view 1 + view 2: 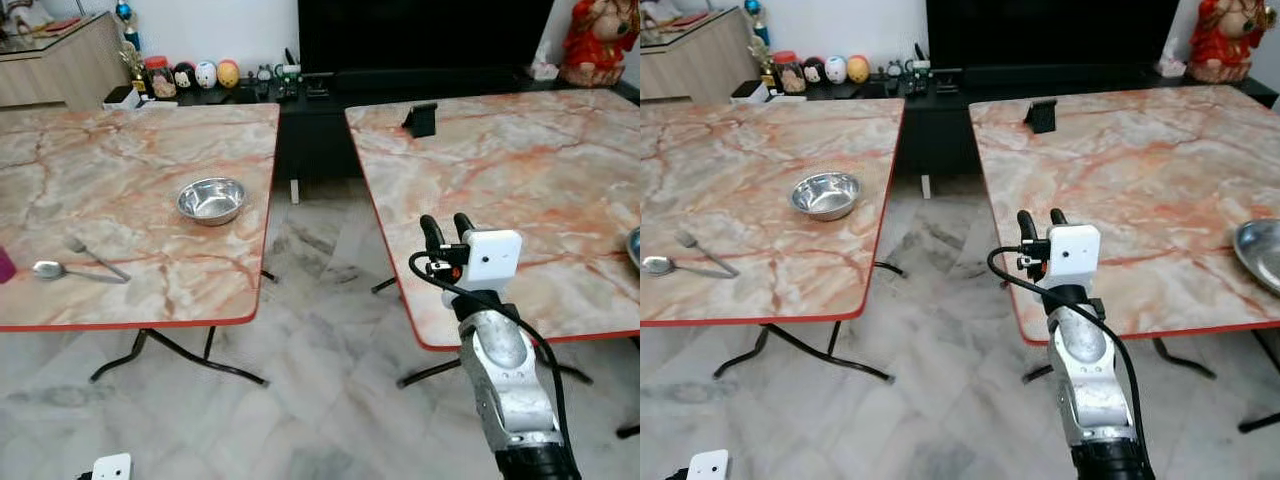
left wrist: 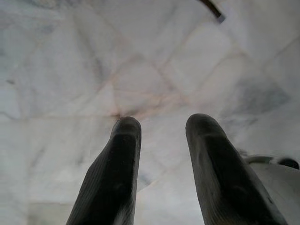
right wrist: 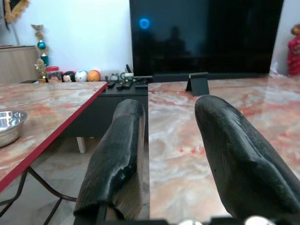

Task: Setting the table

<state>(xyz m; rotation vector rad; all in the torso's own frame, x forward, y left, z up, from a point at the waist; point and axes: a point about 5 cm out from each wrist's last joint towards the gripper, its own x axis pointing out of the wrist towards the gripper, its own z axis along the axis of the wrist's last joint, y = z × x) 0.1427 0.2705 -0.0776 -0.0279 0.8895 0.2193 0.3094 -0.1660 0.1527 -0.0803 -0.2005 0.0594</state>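
On the left counter (image 1: 130, 200) sits a steel bowl (image 1: 211, 200), nothing inside; fork (image 1: 97, 258) and spoon (image 1: 62, 270) lie nearer its front edge. Right end effector (image 1: 448, 229) hovers released, left end effector (image 2: 159, 140) likewise.

Right arm (image 1: 510, 390): raised and extended forward, silver forearm rising from the lower frame edge, white wrist camera housing (image 1: 492, 258) on top, a black cable looping beside it. Right claw (image 1: 448, 232): at the near left corner of the right worktop (image 1: 520, 170), fingers pointing forward over its edge, parted with a clear gap, nothing between them. Left claw (image 2: 161, 159): hanging low, pointing down at the floor, fingers (image 2: 117, 173) parted and empty.
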